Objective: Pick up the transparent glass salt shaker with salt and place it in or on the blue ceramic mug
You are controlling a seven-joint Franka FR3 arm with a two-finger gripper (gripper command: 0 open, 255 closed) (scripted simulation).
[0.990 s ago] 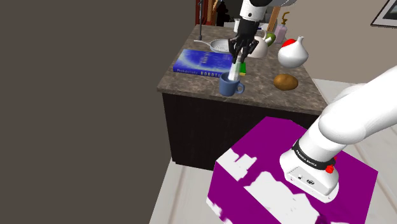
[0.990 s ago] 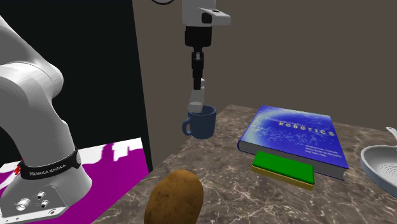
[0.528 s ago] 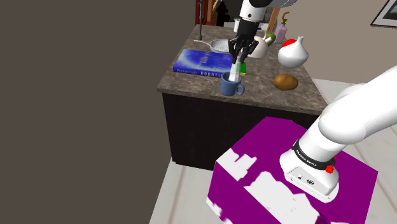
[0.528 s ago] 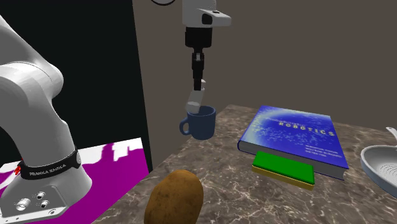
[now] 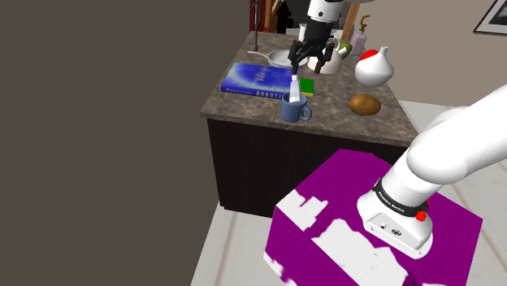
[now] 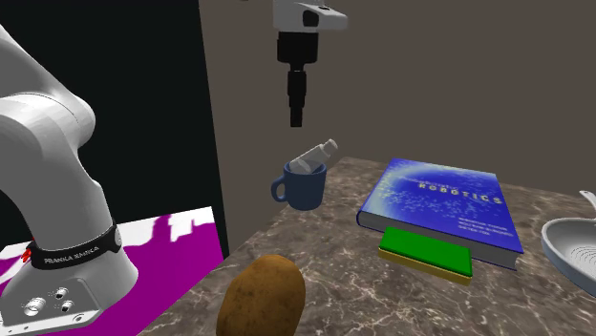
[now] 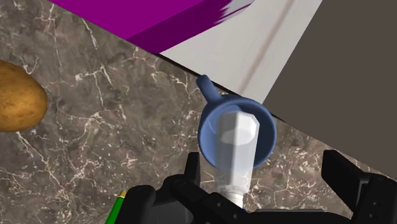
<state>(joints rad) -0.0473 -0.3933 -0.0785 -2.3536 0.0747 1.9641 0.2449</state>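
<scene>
A blue mug stands near the front edge of the dark marble counter. The clear salt shaker rests inside it, bottom down in the cup, leaning over the rim with its cap end up. In the second exterior view the shaker tilts toward the book out of the mug. My gripper hangs open above it, clear of the shaker. Seen from the wrist, the shaker lies in the mug between my spread fingers, which do not touch it.
A blue book lies beside a green and yellow sponge near the mug. A potato sits near the counter's edge. A white jug and a strainer stand further back. The purple stand is below.
The fingers have opened and let go of the shaker. The gripper has risen, and the shaker has dropped into the mug and tipped to lean on its rim.
</scene>
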